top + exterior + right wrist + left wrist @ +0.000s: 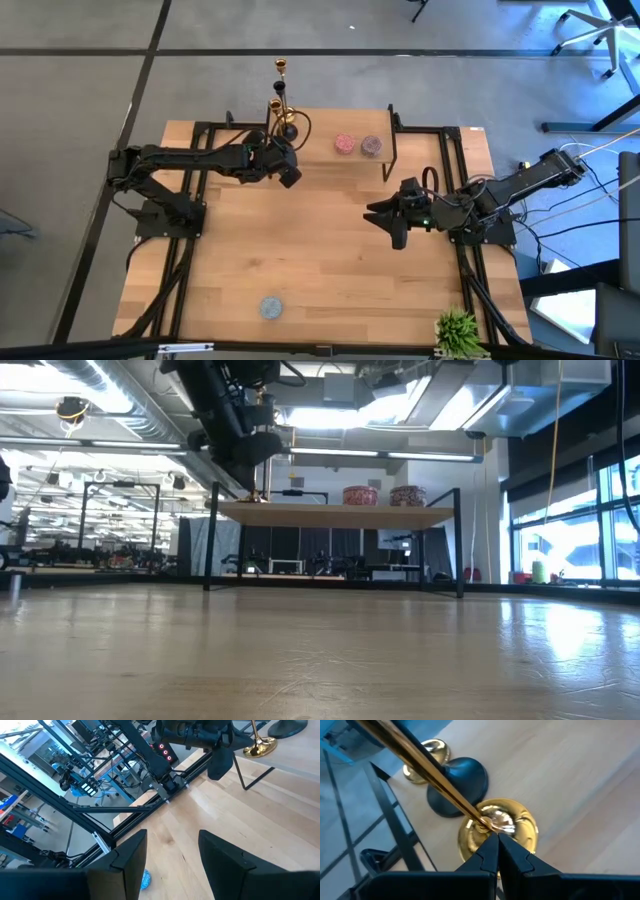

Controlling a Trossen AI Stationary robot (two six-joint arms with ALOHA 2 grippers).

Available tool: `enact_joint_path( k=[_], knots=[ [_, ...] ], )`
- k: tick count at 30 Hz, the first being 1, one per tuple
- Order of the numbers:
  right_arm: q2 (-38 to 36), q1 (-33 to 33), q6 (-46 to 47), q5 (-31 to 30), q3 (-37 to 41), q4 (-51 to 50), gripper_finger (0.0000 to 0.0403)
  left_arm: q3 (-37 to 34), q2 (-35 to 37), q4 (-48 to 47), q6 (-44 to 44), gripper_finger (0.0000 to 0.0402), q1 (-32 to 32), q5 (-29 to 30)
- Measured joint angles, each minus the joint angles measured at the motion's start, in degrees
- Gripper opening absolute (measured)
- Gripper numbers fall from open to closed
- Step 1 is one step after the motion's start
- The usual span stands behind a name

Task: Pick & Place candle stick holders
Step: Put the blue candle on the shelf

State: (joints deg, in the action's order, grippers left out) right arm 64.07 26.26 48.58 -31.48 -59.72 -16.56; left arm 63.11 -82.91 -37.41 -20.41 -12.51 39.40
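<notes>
All three candlesticks already on the shelf, left tool closed on the stem of one.
On the raised shelf (pixel 330 160) at the far left, one candlestick (pixel 497 827) stood near the other two. The left tool (pixel 498 851) was together at its base; the right tool (pixel 170 852) waited apart over the desk (pixel 330 270).

Bright ceiling lights (pixel 330 410) and daylight from windows (pixel 575 535) are mirrored as soft glare on the table (pixel 320 660), whose near surface is rendered blurred.
</notes>
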Motion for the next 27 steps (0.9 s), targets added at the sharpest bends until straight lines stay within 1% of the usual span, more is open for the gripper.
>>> enact_joint_path(
  k=[3, 7, 11, 13, 19, 23, 27],
  knots=[
    [0.00, 0.00, 0.00, 0.01, 0.00, 0.00, 0.0183, 0.00, 0.00, 0.00, -1.09, 0.0001, 0.91, -1.57],
    [0.00, 0.02, 0.00, 0.01, 0.00, 0.02, 0.0183, 0.00, 0.26, -0.02, -2.51, 0.0001, 3.74, -1.73],
    [0.00, 0.00, -0.29, 0.02, 0.00, 0.02, 0.0183, 0.02, 0.99, -0.03, -5.80, 0.0001, 6.64, -2.20],
    [0.00, 0.00, -0.91, 0.09, 0.00, 0.02, 0.0183, 0.04, 1.71, -0.07, -7.88, 0.0001, 8.24, -4.39],
    [0.00, 0.00, -1.44, 0.22, 0.00, 0.01, 0.0183, 0.07, 5.02, 0.00, -12.89, 0.0001, 13.39, -15.26],
    [0.00, 0.00, -1.46, 2.33, 0.00, -1.17, 0.0183, 0.07, 6.25, 0.18, -14.26, 0.0001, 16.65, -26.73],
    [0.00, 0.00, -1.01, 6.56, 0.00, -3.53, 0.0183, 0.07, 6.25, 2.55, -17.05, 0.0002, 20.59, -38.60]
  ],
)
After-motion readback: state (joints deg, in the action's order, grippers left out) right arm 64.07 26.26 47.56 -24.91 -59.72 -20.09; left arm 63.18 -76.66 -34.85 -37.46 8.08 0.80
